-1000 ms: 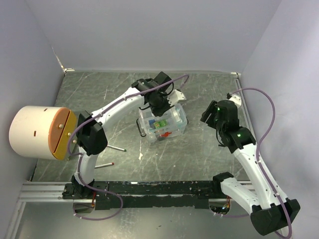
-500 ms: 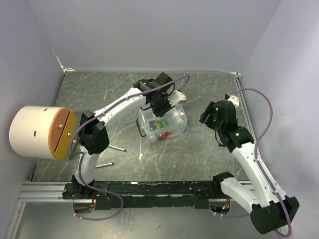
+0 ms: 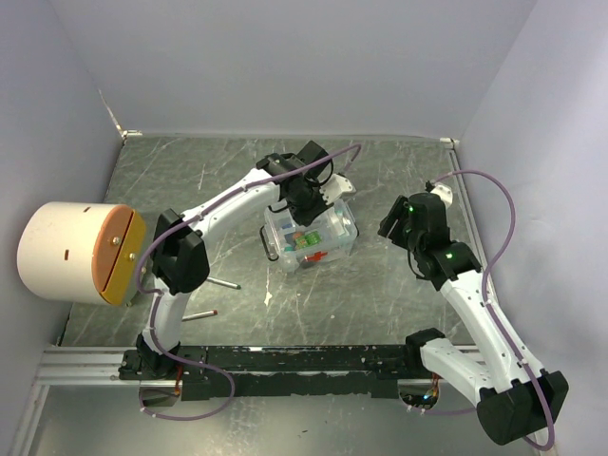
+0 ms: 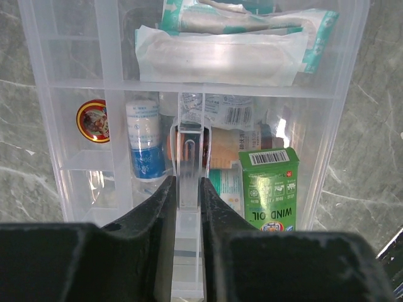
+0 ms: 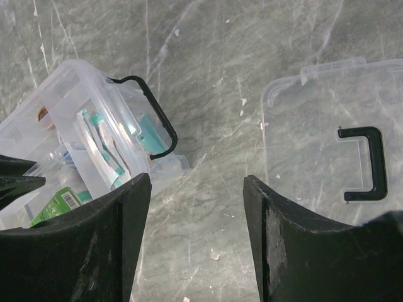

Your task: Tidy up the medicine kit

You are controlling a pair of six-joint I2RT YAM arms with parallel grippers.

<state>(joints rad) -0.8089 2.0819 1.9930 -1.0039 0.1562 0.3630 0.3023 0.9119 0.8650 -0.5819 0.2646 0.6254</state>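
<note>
The medicine kit (image 3: 311, 239) is a small clear box at mid table, with a black clip (image 5: 155, 118) on its end. Inside it lies a clear divided tray (image 4: 82, 82) holding white packets (image 4: 220, 60). Below the tray are a blue-labelled bottle (image 4: 145, 145) and a green box (image 4: 269, 189). My left gripper (image 4: 187, 189) is over the box (image 3: 316, 195), shut on the tray's upright clear tab (image 4: 189, 157). My right gripper (image 5: 196, 207) hangs open over bare table, between the box and its clear lid (image 5: 315, 126).
A big white cylinder with an orange face (image 3: 74, 253) stands at the left edge. Two pens (image 3: 222, 282) (image 3: 199, 314) lie near the left arm's base. The lid carries a black handle (image 5: 367, 165). Walls close in the table on the left, back and right.
My left gripper has shifted slightly with the tray tab still in it. My right gripper has edged a little to the left and down, staying open.
</note>
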